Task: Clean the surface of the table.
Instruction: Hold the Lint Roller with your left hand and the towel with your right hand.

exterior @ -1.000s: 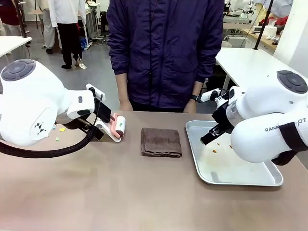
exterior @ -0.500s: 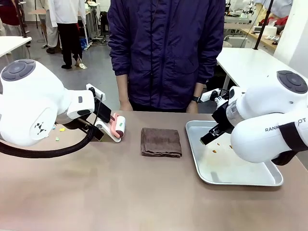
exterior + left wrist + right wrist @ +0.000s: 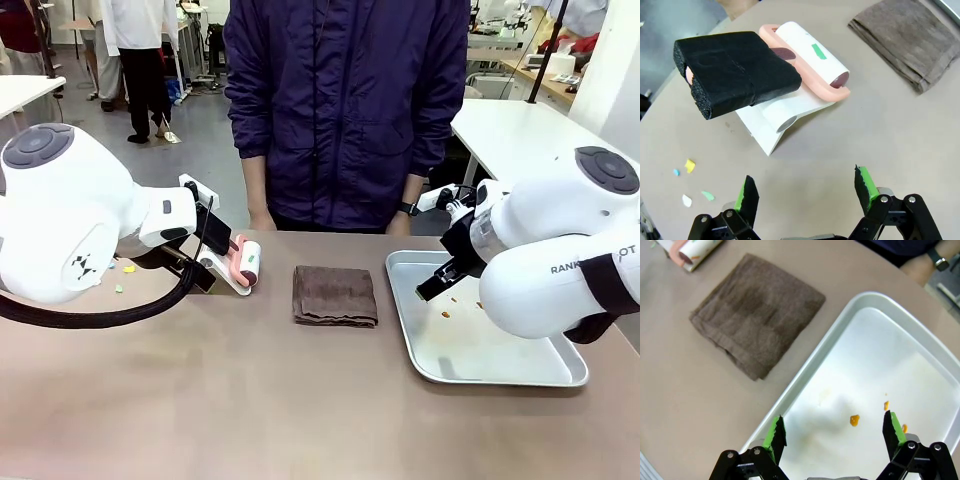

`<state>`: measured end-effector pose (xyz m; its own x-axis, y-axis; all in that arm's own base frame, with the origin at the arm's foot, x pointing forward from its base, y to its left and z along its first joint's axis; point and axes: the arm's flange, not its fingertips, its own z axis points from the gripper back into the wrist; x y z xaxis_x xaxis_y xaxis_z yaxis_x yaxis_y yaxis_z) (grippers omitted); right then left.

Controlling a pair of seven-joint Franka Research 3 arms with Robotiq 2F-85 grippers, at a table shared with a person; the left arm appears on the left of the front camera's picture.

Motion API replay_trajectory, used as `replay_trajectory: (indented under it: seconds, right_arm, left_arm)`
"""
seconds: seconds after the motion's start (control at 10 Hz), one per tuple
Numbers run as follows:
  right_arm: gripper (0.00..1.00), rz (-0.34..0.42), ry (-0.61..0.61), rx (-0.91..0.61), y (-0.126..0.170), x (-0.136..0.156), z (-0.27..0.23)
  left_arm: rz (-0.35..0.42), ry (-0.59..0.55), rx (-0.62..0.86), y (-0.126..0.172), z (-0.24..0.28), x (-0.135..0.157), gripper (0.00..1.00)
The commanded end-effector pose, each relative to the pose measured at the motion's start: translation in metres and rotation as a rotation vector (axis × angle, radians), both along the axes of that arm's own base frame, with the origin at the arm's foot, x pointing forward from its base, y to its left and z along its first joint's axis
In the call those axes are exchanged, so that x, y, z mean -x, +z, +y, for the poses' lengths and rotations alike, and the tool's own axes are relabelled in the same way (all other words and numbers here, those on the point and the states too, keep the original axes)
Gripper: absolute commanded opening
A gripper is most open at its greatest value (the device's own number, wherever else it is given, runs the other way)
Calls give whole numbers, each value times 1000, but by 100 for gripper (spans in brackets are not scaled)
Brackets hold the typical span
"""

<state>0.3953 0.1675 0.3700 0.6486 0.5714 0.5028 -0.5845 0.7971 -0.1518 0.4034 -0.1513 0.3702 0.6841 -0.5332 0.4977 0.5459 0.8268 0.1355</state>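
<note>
Hanging low over the brown bench [image 3: 250, 400], with the left fingers [image 3: 747, 196] spread wide and gripping nothing. Facing a sticky roller [image 3: 812, 52] resting just ahead on its white stand [image 3: 757, 127], up the left wrist view and a little to the left. Seeing the fat black foam handle [image 3: 735, 70] sticking out past the roller's far end, lifted off the bench, its long side running almost the same way as the line from one finger to the other. Probably needing a turn of the wrist first, then, for pinching across the handle and not along it. Spotting small paper bits [image 3: 690, 165] lying on the bench off to the left, close to the left fingers and well apart from the other arm. Holding the right fingers [image 3: 891, 429] wide apart too, with nothing between them, above the shiny tray [image 3: 799, 385] and a few orange crumbs [image 3: 854, 420] inside it. Finding a folded brown cloth [image 3: 335, 295] lying flat in the middle of the bench, between the roller and the tray, touching neither. Judging the left arm to be much nearer the roller and the paper bits, and the right arm to be a little nearer the cloth. Stretching wide under both arms, that bench, all the way to a person [image 3: 345, 110] standing at the far edge.
</note>
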Motion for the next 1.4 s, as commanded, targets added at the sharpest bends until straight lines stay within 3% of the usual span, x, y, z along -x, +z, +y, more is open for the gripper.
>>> replay_trajectory:
  seconds: [0.0, 0.2, 0.3, 0.4, 0.6, 0.7, 1.0, 1.2, 1.3]
  right_arm:
    - [100, 0, 0, -1, 0, 0, 0]
    - [100, 0, 0, 0, 0, 0, 0]
    - [100, 69, -81, -52, 11, 9, 1]
    - [100, 164, -121, -107, 28, 18, -9]
    - [100, 316, -151, -316, 66, 44, -40]
    - [100, 345, -198, -401, 77, 56, -54]
    - [100, 555, -285, -750, 64, 75, -115]
    - [100, 575, -381, -984, 47, 87, -181]
    - [100, 550, -431, -1070, 39, 95, -213]
  left_arm:
    - [0, 0, 0, 0, 0, 0, 100]
    - [0, 0, 0, 0, 0, 0, 100]
    - [128, 122, 5, 18, -4, 8, 100]
    - [220, 116, 19, 44, -3, 26, 100]
    - [310, 17, 155, 80, 27, 59, 100]
    - [335, -55, 269, 91, 50, 75, 100]
    - [270, -94, 613, 101, 142, 109, 100]
    - [220, -45, 839, 76, 214, 114, 100]
    - [189, 20, 947, 56, 248, 114, 100]
